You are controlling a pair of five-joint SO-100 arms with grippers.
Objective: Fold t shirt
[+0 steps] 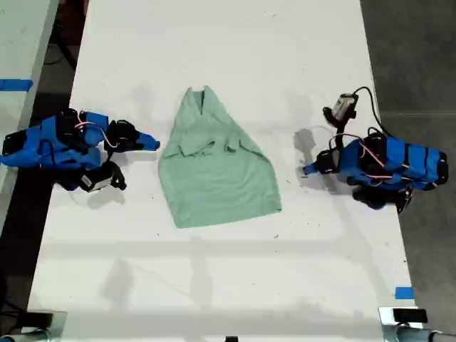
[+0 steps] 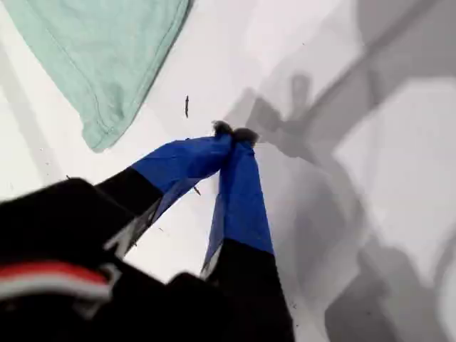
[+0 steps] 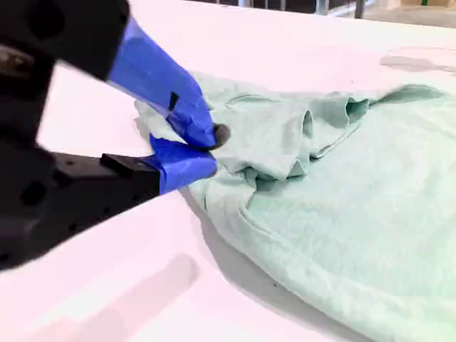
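Observation:
The t shirt (image 1: 214,171) lies flat in the middle of the white table (image 1: 235,43), pale mint green, with its narrow neck end far and its wider hem near. Both sleeves are folded in over the chest (image 3: 285,135). My second gripper (image 1: 153,144) is at the exterior view's left. Its blue jaws are shut (image 3: 206,146) right at the edge of the t shirt (image 3: 342,214). My first gripper (image 1: 308,169) is at the exterior view's right. It is shut (image 2: 234,134) over bare table, a short way from a hem corner of the t shirt (image 2: 107,64).
Blue tape marks sit at the table's near corner at the exterior view's right (image 1: 404,292) and on a side surface at its left (image 1: 16,85). Dark floor (image 1: 420,57) borders the table at the exterior view's right. A small dark speck (image 2: 187,105) lies on the table near the hem corner.

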